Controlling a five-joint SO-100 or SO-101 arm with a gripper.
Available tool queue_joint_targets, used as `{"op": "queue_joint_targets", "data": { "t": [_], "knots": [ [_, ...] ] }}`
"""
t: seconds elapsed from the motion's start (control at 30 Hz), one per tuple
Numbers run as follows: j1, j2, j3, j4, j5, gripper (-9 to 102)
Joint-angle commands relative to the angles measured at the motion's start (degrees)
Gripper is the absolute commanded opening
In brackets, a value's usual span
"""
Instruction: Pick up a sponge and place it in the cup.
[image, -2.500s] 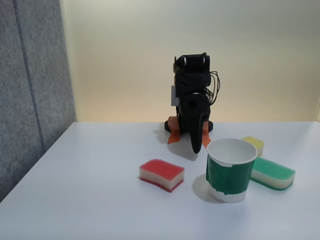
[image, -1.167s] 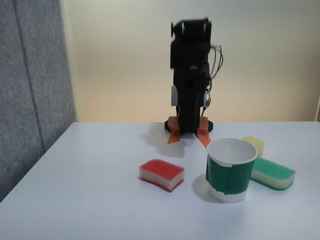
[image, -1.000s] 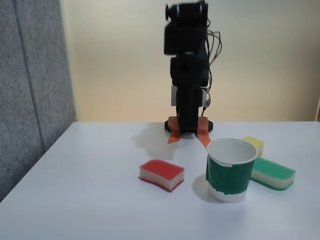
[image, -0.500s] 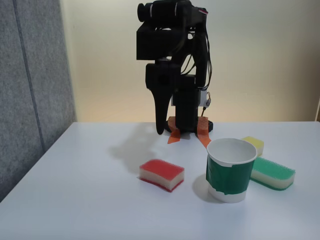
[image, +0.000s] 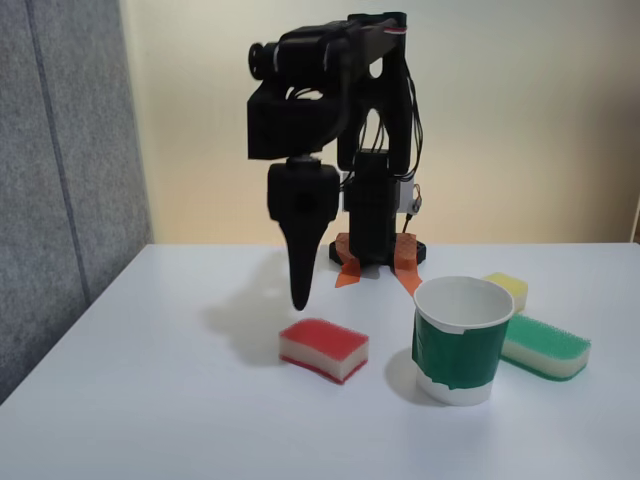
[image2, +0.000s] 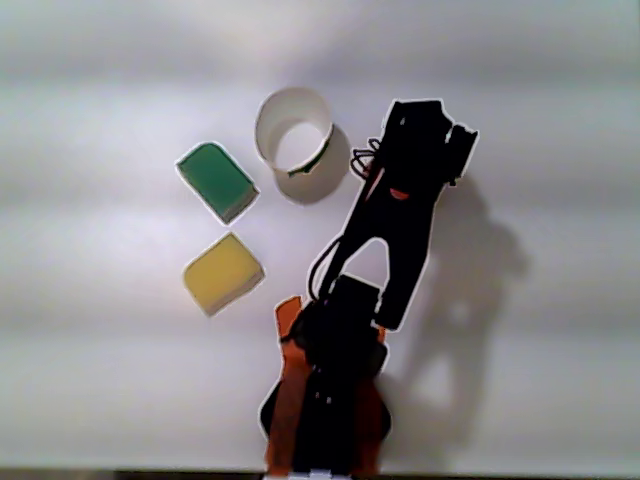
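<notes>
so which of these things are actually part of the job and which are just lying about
Part of the job:
red-topped sponge
green-banded cup
end effector, above the sponge, not holding anything

Just lying about:
green-topped sponge
yellow sponge

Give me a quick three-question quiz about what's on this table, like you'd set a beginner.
1. True or false: the red-topped sponge already sits inside the cup.
2. Which colour band wraps the cup? A) blue B) dark green C) orange
3. In the fixed view, what does the pincer hang above?

Key
1. False. It lies on the table, left of the cup.
2. B
3. The red-topped sponge, without touching it.
</notes>
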Motion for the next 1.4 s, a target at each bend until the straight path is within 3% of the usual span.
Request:
{"op": "queue_joint_targets", "data": {
  "t": [0.0,0.37,0.8,1.37],
  "knots": [
    [0.35,1.14,-0.79,-1.93,-0.09,0],
    [-1.23,4.22,6.68,-8.09,2.55,1],
    [-1.76,9.49,7.91,-4.92,9.58,32],
    [-2.29,0.26,2.37,-7.91,10.9,35]
  ]
}}
